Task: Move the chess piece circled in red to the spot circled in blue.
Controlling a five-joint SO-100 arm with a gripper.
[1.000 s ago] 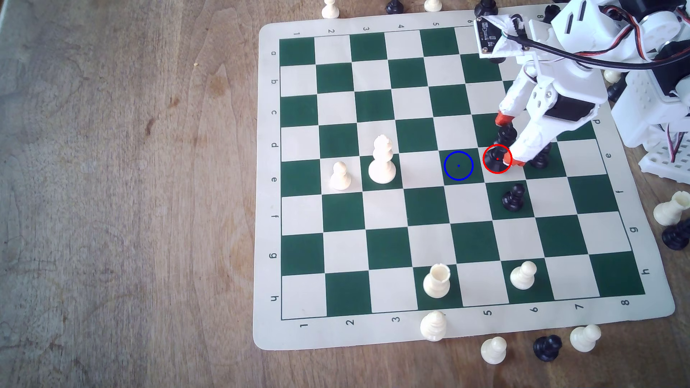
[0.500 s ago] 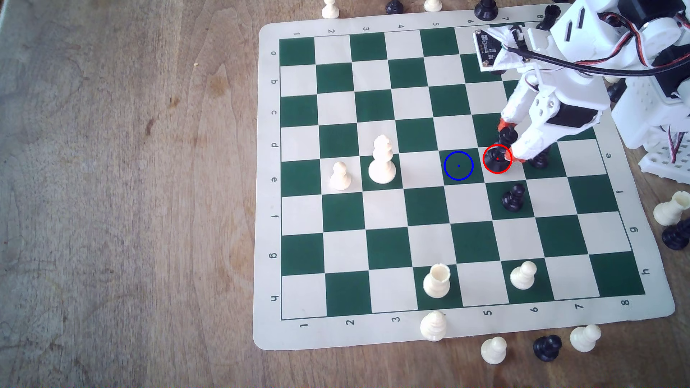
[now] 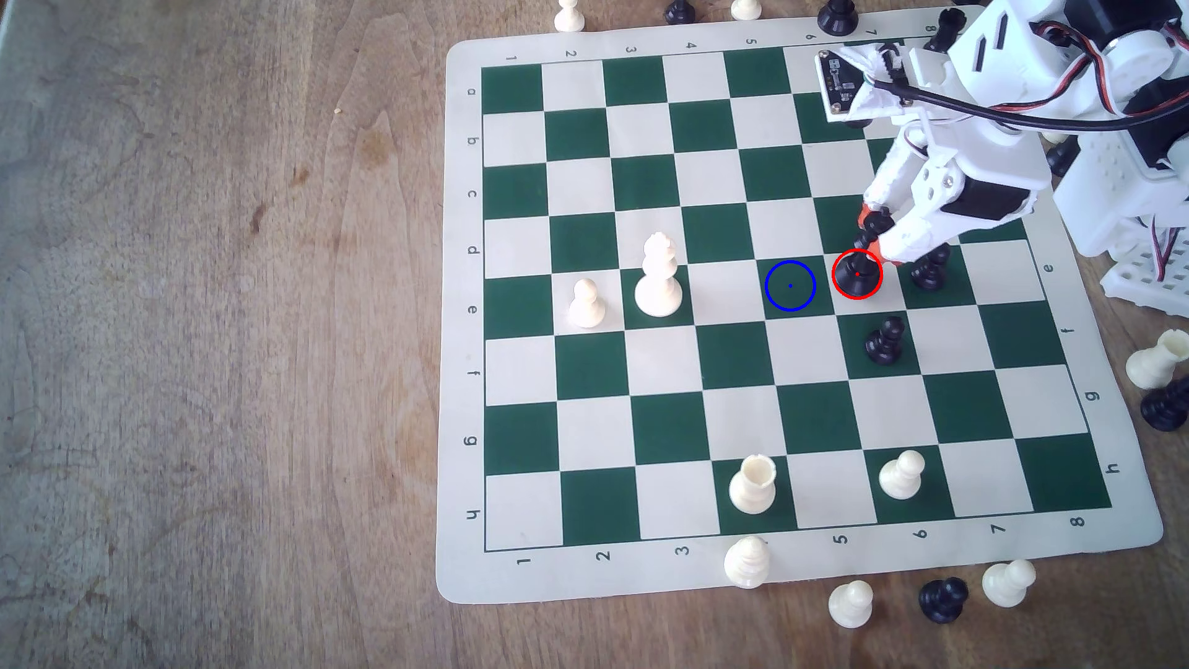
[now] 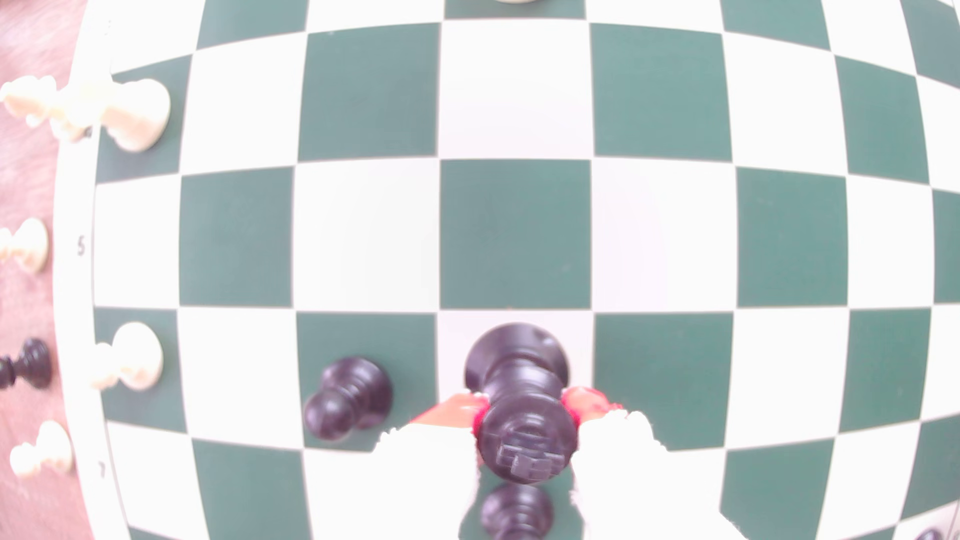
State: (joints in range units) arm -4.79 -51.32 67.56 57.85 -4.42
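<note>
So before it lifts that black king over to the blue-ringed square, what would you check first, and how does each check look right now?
1. Gripper around the black king: ok. In the wrist view an orange fingertip sits on each side of its upper body.
2. Firm grip: cannot tell. The tips look pressed against it, but a lift would prove it.
3. King upright on its red-ringed square: ok.
4. Blue-ringed square free: ok. It is the next square toward the exterior view's left.
5. Neighbours: not ok. One black pawn stands close to the right of the fingertips in the exterior view, so lift straight up.
</note>
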